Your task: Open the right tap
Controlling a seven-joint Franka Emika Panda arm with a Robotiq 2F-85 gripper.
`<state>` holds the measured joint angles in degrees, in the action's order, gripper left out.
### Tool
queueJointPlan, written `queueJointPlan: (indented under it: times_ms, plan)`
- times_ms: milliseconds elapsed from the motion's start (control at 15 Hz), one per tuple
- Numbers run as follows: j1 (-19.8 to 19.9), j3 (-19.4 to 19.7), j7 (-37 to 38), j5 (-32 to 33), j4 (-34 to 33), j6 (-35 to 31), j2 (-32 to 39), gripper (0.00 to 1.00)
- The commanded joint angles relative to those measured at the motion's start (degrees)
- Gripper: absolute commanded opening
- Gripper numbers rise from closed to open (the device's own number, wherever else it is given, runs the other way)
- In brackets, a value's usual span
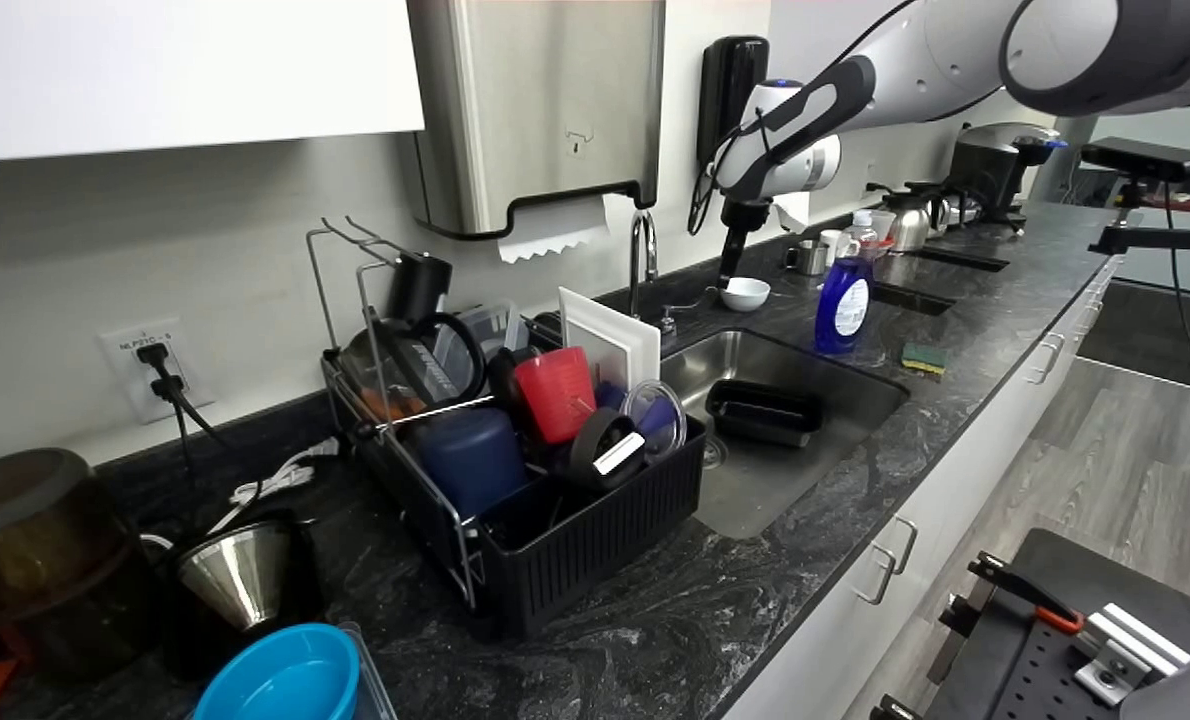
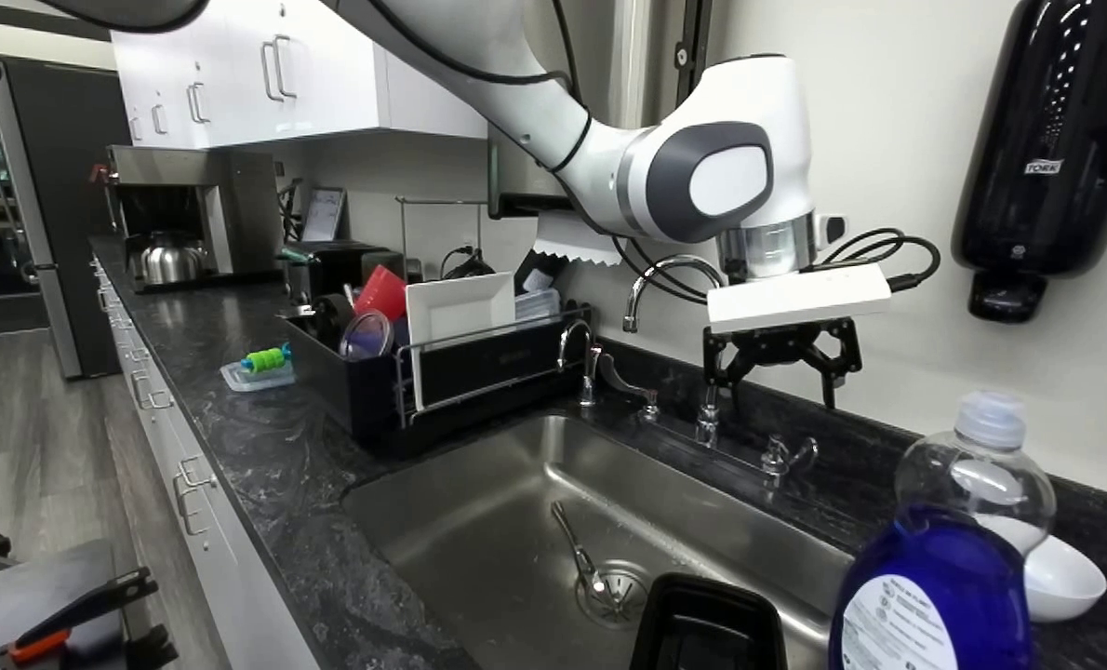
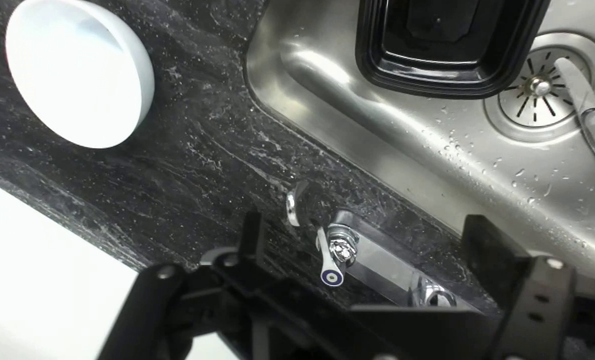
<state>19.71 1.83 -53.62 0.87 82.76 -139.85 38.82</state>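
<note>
The gripper (image 2: 780, 395) hangs, fingers (image 3: 492, 260) spread apart, above the right tap (image 3: 329, 265) near the back edge of the bench (image 3: 197, 165).

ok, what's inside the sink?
A black plastic container, water droplets, and a table knife with its tip over the drain strainer. Whatever's directly under the container is covered; can't see it.

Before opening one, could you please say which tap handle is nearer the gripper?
The right tap, blue-ringed; the other handle sits nearer the dish rack.
</note>
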Motion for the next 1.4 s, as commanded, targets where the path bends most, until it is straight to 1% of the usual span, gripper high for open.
queueJointPlan:
  times_ms: [0, 533, 867, 1333]
  plan:
    - [1.91, -1.98, -3.93, -0.92, -5.36, 1.89, 3.53, 1.00]
    - [3.16, -3.58, -8.13, -1.51, -11.77, 5.03, 8.55, 1.00]
    - [3.37, -3.81, -9.58, -1.75, -15.09, 7.91, 10.72, 1.00]
    - [3.65, -3.64, -10.51, -2.03, -19.29, 10.06, 13.77, 1.00]
